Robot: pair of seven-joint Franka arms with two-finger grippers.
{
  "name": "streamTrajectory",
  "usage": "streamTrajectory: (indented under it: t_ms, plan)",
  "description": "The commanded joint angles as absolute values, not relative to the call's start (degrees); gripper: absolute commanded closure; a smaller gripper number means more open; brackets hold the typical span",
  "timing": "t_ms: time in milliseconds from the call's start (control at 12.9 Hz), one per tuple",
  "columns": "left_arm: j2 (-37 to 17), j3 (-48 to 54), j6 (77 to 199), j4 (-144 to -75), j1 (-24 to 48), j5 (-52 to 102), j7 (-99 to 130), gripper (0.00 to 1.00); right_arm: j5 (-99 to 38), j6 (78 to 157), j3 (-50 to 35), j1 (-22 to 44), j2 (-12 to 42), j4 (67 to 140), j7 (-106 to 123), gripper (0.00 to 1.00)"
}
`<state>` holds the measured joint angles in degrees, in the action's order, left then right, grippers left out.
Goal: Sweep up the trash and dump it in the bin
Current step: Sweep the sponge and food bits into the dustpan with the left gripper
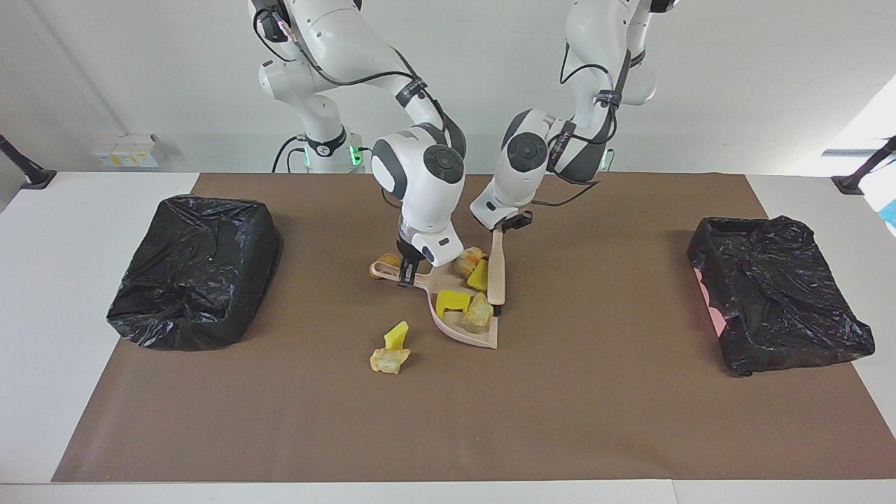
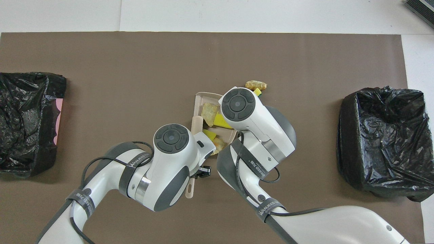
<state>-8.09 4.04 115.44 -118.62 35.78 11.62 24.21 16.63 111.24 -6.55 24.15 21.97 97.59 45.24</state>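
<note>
Left gripper (image 1: 501,225) is clamped on the handle of the brush (image 1: 497,269), which hangs over the open mouth of the dustpan (image 1: 483,341), bristle end down at the pan's lip. Right gripper (image 1: 406,273) is closed on the dustpan's handle and holds the pan tilted with its lip on the brown mat (image 1: 630,420).

Trash, some in and some off the dustpan: inside it we count four scraps, a yellow wedge (image 1: 452,301) and a crusty lump (image 1: 477,313) near the lip, plus a second yellow wedge (image 1: 479,276) and a bread lump (image 1: 465,262) deeper in, right by the brush. Another tan lump (image 1: 388,261) sits just beside the handle, nearer the robots (half hidden by the right gripper). Two scraps lie loose on the mat farther from the robots than the handle: a yellow piece (image 1: 397,334) touching a crusty piece (image 1: 389,360). That makes seven.

Bins: black-bagged bin (image 1: 192,269) toward the right arm's end, another bagged bin (image 1: 777,301) toward the left arm's end, both well apart from the dustpan.

Step in hand, as we read it: brushing a scrap home into the pan. To do it well, we'd keep the bristles low against the pan floor, push to the back wall, and hold the pan still so nothing rides back out over the lip. The loose pair sits off to the pan's side, so the pan mouth likely needs turning for them.
</note>
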Motion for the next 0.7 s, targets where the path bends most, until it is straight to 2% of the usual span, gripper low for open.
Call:
streamTrajectory:
  t_ms: [0,233,621]
  plan:
    - [-5.81,3.08,114.70,-118.22,37.00,13.01,25.13,1.00,17.66,110.04,-6.86,23.91,21.88,97.91,43.42,1.00]
    - [-5.36,2.73,112.06,-114.44,36.83,12.83,28.63,1.00,17.75,110.13,-6.94,23.03,21.01,97.91,44.12,1.00]
    - [-3.35,2.55,106.71,-112.68,36.39,11.51,31.55,1.00,17.14,109.86,-6.94,20.75,18.90,97.82,46.57,1.00]
